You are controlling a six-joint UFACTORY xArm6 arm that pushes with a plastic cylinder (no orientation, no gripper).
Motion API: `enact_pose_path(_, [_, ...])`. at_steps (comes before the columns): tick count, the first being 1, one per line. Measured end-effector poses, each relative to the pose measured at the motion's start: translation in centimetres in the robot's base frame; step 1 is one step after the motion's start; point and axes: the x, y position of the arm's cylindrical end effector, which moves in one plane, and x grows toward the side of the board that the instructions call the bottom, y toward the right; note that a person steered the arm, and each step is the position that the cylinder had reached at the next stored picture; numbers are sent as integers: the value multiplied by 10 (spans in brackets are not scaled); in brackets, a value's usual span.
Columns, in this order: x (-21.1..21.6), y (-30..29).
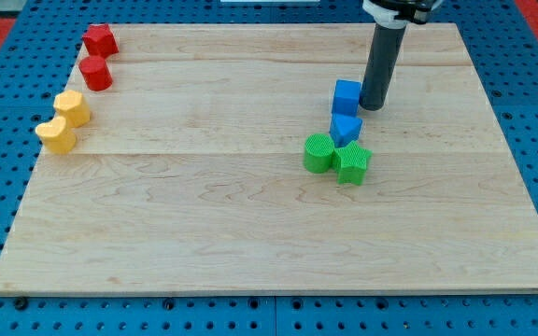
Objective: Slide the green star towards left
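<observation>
The green star point(353, 163) lies right of the board's middle, touching a green cylinder point(318, 153) on its left. A blue block point(346, 129) sits just above the two green blocks, and a blue cube point(346, 96) is above that. My tip point(373, 107) rests on the board just right of the blue cube, above and slightly right of the green star, with a gap to the star.
At the view's top left are a red star-like block point(100, 40) and a red cylinder point(95, 73). Below them are a yellow block point(72, 108) and a yellow heart-like block point(57, 135). The wooden board point(250, 233) lies on a blue pegboard.
</observation>
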Motion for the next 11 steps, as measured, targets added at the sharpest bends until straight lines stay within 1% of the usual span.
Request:
enact_pose_path(2, [4,3])
enact_pose_path(3, [57,11])
enact_pose_path(4, [78,12])
enact_pose_path(5, [89,11])
enact_pose_path(11, [92,3])
